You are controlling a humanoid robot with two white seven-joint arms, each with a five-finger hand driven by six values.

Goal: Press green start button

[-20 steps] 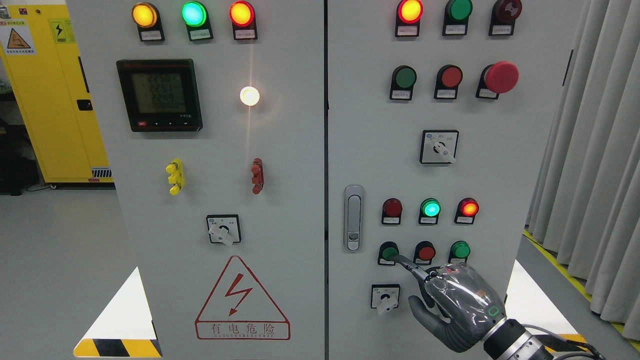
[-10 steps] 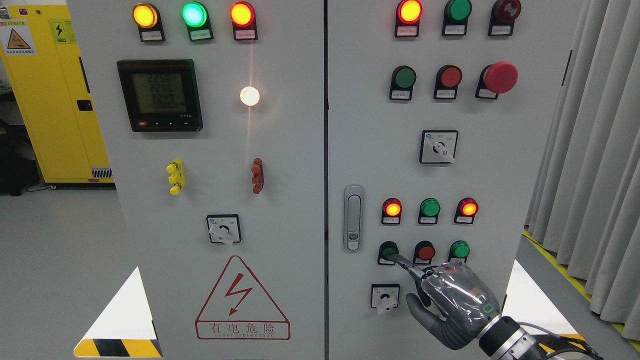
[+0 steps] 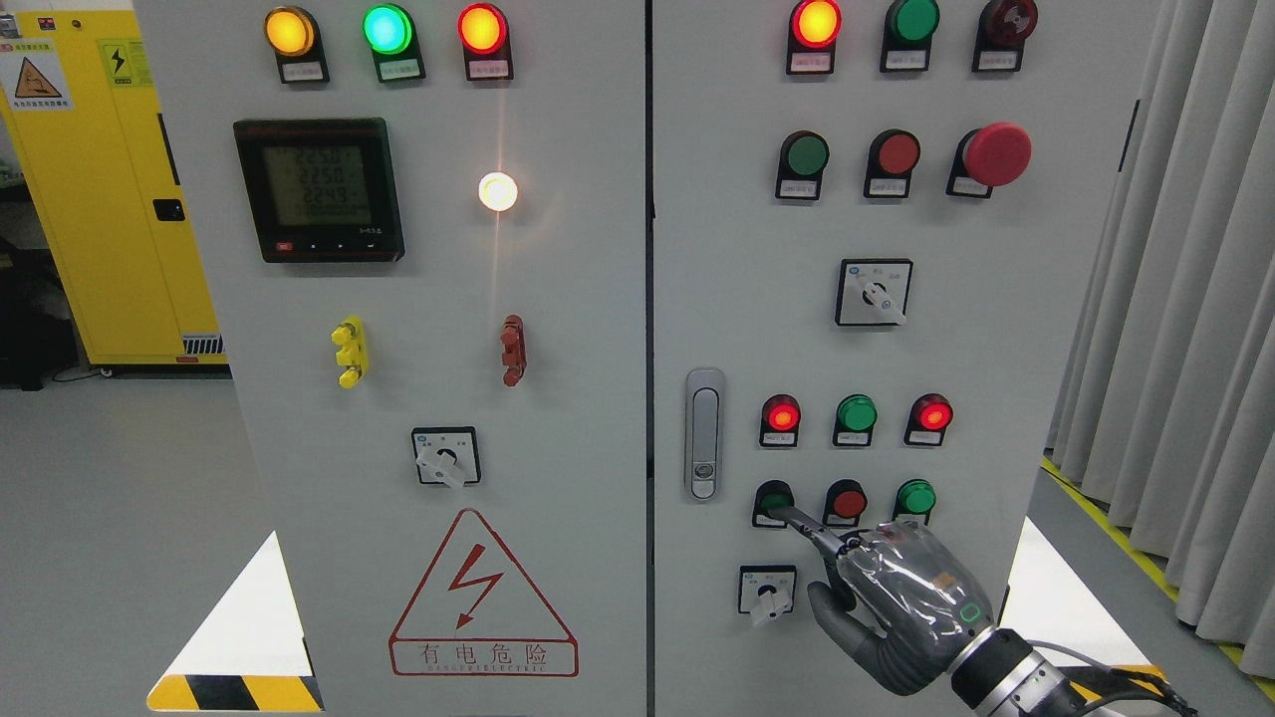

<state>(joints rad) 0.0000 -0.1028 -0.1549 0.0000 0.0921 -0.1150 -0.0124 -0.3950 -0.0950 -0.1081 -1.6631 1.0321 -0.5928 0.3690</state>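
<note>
At lower right, the right hand (image 3: pixel 901 597) had its index finger (image 3: pixel 809 528) extended up-left, tip touching the green start button (image 3: pixel 772 501); other fingers curled, grasping nothing. Red button (image 3: pixel 848 501) sat just beside.

robot hand (image 3: pixel 896 607) below buttons, handle (image 3: pixel 704 434) left
</note>
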